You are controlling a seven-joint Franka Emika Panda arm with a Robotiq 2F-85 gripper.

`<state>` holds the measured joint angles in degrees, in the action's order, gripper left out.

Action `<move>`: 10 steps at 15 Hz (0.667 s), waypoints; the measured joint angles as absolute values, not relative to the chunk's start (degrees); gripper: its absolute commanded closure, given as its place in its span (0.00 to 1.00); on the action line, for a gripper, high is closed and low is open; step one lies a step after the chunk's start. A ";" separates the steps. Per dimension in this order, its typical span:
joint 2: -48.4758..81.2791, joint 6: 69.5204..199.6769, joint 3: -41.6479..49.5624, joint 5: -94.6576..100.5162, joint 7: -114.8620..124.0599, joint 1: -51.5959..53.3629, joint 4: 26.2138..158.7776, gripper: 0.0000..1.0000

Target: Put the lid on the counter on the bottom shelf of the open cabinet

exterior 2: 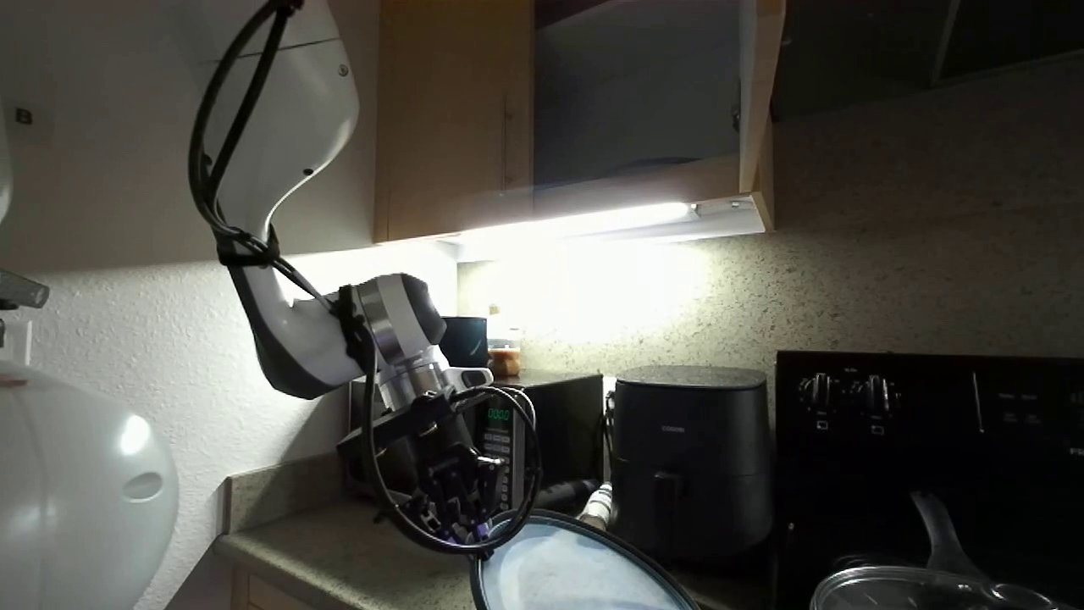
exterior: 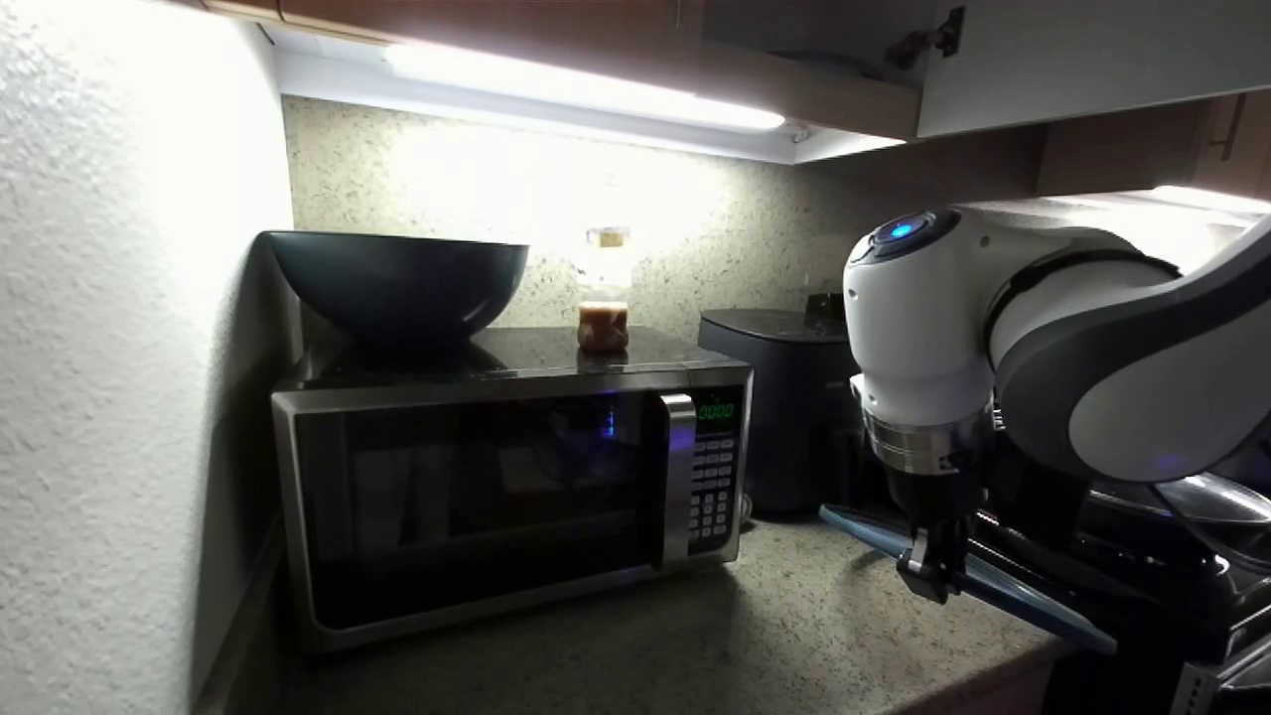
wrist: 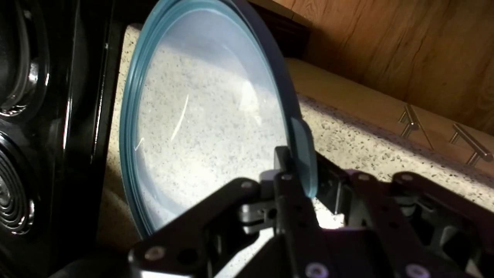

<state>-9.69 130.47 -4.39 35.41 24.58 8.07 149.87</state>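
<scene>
The lid, with a blue rim and a see-through centre, shows in both exterior views [exterior: 1043,601] [exterior 2: 584,568] and fills much of the wrist view [wrist: 208,116]. My gripper [exterior: 933,576] is shut on the lid's edge tab; it also shows in an exterior view [exterior 2: 474,534] and the wrist view [wrist: 303,164]. The lid is tilted, held above the speckled counter [exterior: 635,645] near the stove side. The open cabinet [exterior 2: 635,93] is overhead, well above the gripper. Its bottom shelf [exterior 2: 644,182] carries a flat dark item, only partly seen.
The cabinet door [exterior: 1092,60] stands swung open. The microwave [exterior: 496,497] bears a dark bowl [exterior: 397,288] and a jar [exterior: 603,328]. A black air fryer [exterior 2: 690,457] stands beside it. The black stove [exterior 2: 923,457] holds a glass-lidded pan [exterior 2: 915,589].
</scene>
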 measured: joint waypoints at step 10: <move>-19.98 118.72 -12.67 35.95 40.24 7.56 149.87 0.93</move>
